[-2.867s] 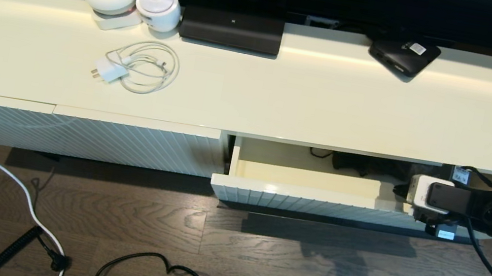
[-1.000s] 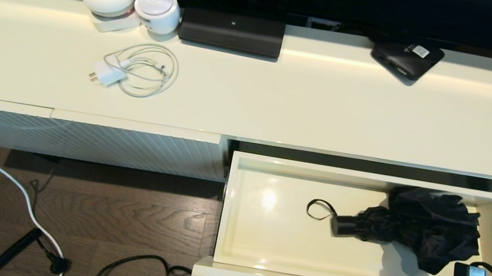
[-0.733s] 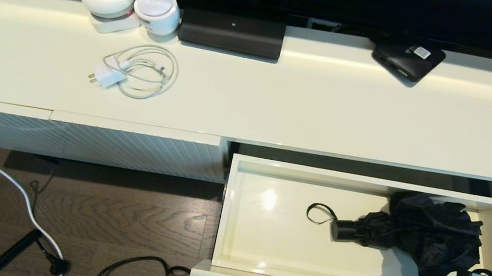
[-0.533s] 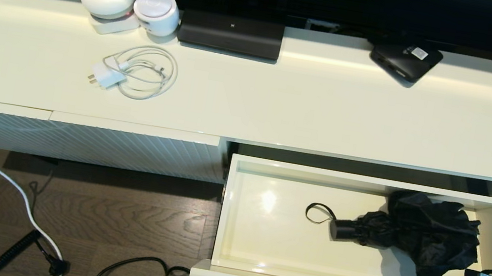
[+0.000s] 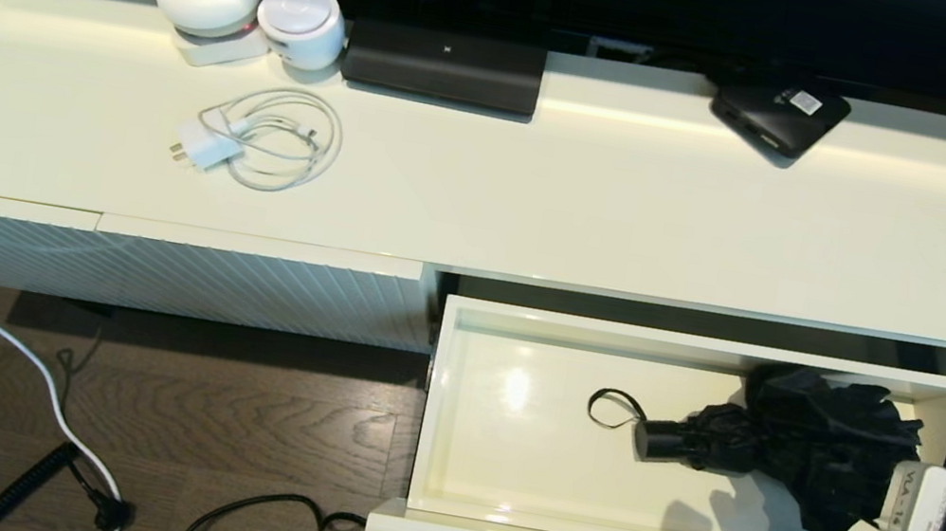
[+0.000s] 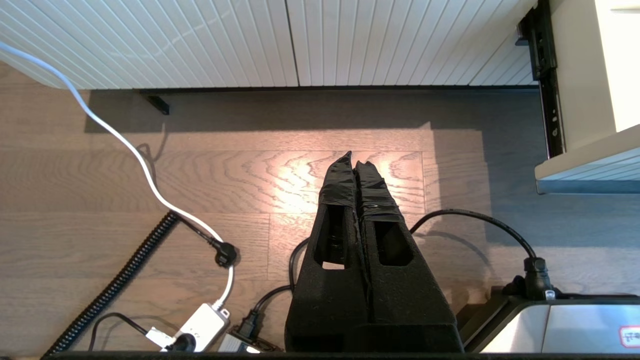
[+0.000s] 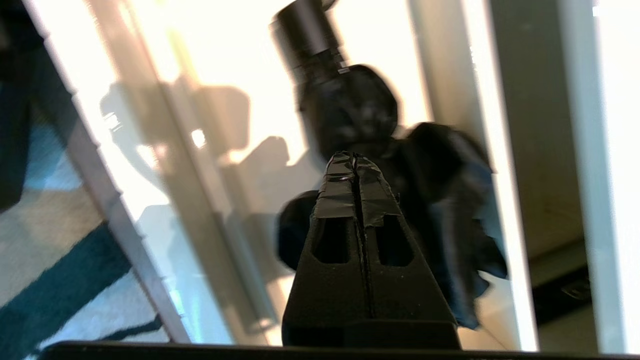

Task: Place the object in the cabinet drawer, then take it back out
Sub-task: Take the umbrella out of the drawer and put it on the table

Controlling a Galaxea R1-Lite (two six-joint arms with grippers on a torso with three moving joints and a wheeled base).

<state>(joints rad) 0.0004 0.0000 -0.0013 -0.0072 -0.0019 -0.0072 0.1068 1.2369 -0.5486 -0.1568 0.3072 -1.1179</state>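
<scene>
- Two arms belong to this robot; only the right one shows in the head view, at the right edge, above the right end of the pulled-out cabinet drawer.
- That drawer is wide, cream-white and glossy inside, and it juts out from under the long cream cabinet top.
- Inside it, toward its right half, lies the folding umbrella, black, on its side, with its loose fabric bunched at the right.
- Its short black handle points left, and the thin wrist loop lies flat on the drawer floor beyond it.
- The right gripper has its fingers pressed together on nothing; in its wrist view the tips sit over the umbrella fabric, and whether they touch it cannot be told.
- The left gripper hangs over the wood floor in front of the closed ribbed panel, fingers clenched together and holding nothing.
- On the cabinet top sit a coiled white charger cable, two round white devices and a flat black box.
</scene>
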